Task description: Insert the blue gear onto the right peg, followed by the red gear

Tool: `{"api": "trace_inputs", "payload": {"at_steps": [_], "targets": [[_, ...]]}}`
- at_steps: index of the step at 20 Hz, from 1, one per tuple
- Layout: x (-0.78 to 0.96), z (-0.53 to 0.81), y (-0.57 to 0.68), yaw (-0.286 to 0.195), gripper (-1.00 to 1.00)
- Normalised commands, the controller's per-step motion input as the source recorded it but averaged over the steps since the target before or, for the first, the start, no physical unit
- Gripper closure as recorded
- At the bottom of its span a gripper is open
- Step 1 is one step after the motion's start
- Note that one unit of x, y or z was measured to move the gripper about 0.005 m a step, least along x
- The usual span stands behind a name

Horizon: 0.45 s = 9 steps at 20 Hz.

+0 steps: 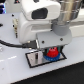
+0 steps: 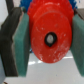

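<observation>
In the exterior view my gripper (image 1: 50, 52) hangs low over the grey plate (image 1: 34, 60) with the black border. It is shut on the red gear (image 1: 51, 52), which sits just above the blue gear (image 1: 54, 57) on the plate's right part. In the wrist view the red gear (image 2: 50, 36) fills the middle, a dark hole at its centre, clamped between the two teal pads (image 2: 21, 46). A sliver of the blue gear (image 2: 30, 4) shows past the red one. The right peg's grey tip shows in the red gear's hole. I cannot tell whether the red gear touches the blue one.
The white robot base (image 1: 30, 25) stands close behind the plate. A black cable (image 1: 12, 45) runs along the white table (image 1: 15, 70) at the exterior view's left.
</observation>
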Motion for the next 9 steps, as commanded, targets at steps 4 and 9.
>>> {"api": "trace_inputs", "payload": {"at_steps": [4, 9], "targets": [[0.03, 0.43, 0.12, 0.000, -1.00], [0.01, 0.16, 0.03, 0.000, -1.00]]}}
